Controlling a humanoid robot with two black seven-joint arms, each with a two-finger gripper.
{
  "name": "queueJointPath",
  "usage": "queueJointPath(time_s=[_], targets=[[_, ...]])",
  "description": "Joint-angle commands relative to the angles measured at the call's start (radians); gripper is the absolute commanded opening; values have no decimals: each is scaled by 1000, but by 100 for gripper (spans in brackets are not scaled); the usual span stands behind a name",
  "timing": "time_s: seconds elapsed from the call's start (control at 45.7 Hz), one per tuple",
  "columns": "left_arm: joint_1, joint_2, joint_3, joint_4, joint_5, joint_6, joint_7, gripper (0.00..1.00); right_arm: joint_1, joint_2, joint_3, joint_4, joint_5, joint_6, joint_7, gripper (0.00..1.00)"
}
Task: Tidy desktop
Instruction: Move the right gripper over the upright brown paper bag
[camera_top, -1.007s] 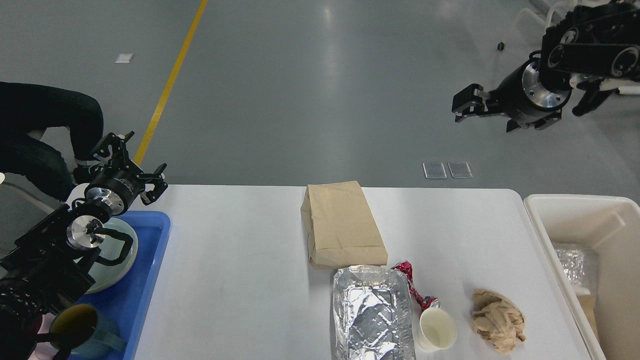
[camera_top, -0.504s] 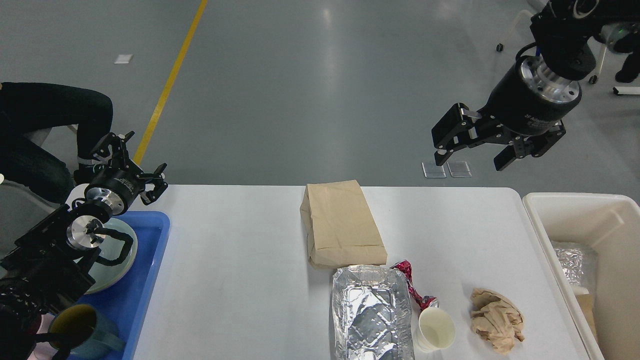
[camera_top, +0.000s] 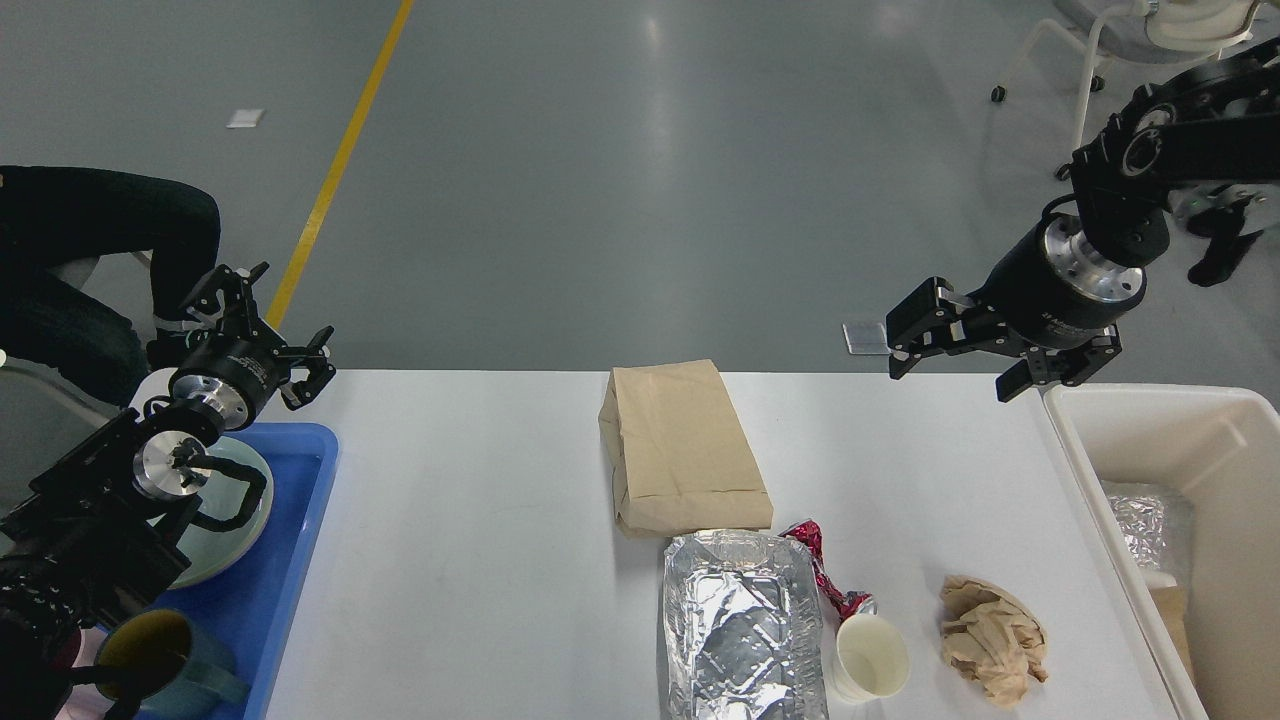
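The desktop (camera_top: 480, 560) fills the lower middle of the view, white and wide, with a blue tray (camera_top: 290, 570) at its left end and a white bin (camera_top: 1120, 410) at its right end.

The right gripper (camera_top: 950, 362) hangs over the desktop's far right corner, just beside the bin's far left corner, fingers spread and holding nothing. The left gripper (camera_top: 270, 330) sits over the far left corner above the tray, its fingers also spread and empty.

Out from the right gripper, toward the near edge, a crumpled brown paper wad (camera_top: 993, 640) lies on the desktop. Left of it stands a white paper cup (camera_top: 870, 660), upright, touching a red wrapper (camera_top: 825, 570). The wrapper lies against a foil container (camera_top: 745, 630), whose far edge meets a flat brown paper bag (camera_top: 683, 445) near the desktop's middle.

In the bin lie a piece of bubble wrap and something brown below it. The tray holds a pale plate (camera_top: 235, 530), partly hidden by the left arm, and a dark mug (camera_top: 170, 660) at the near end.
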Motion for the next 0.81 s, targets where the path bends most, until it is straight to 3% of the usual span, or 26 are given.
queueJointPath(time_s=[0.0, 0.285, 0.525, 0.788], targets=[[0, 0, 0, 0, 0, 0, 0, 97, -12, -1, 16, -22, 33, -56, 0, 100], [0, 0, 0, 0, 0, 0, 0, 97, -23, 11, 42, -28, 61, -100, 0, 100], [0, 0, 0, -1, 0, 0, 0, 97, -35, 17, 77, -30, 63, -214, 0, 100], [0, 0, 0, 0, 0, 0, 0, 97, -150, 167, 163, -51, 63, -217, -6, 100]])
